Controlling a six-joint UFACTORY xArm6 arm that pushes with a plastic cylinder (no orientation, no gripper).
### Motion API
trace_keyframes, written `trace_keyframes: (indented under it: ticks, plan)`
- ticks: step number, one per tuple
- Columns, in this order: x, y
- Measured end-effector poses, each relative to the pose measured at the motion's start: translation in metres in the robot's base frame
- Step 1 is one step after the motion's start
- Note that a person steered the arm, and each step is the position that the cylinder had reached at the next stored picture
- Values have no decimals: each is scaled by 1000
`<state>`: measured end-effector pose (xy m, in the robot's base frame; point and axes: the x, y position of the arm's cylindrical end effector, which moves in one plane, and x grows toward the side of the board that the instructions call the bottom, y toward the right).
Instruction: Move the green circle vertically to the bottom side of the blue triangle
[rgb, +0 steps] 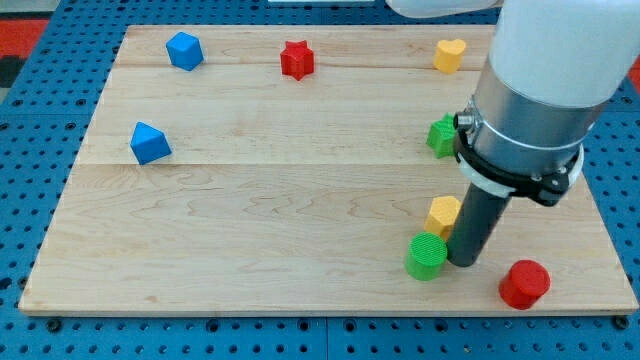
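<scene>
My tip is touching the green circle on its right; the blue triangle is sitting well apart at the left, so nearly all pushing is remaining. There is no gripper.

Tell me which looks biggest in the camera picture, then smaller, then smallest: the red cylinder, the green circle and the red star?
1. red cylinder
2. green circle, only slightly smaller; both sit near the view's bottom, so that order is unsure.
3. red star, smallest-looking, though it sits at the view's top and may only look small.
</scene>
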<state>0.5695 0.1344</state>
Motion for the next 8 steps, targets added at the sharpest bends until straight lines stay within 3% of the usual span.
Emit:
trace_keyframes:
  ticks: [1,2,3,4,5,6,8]
  plan:
    - [10,-34]
    - [4,-118]
    - [-11,-158]
    - [-25,-130]
    - [-57,-164]
    - [-68,-260]
    - [-42,-136]
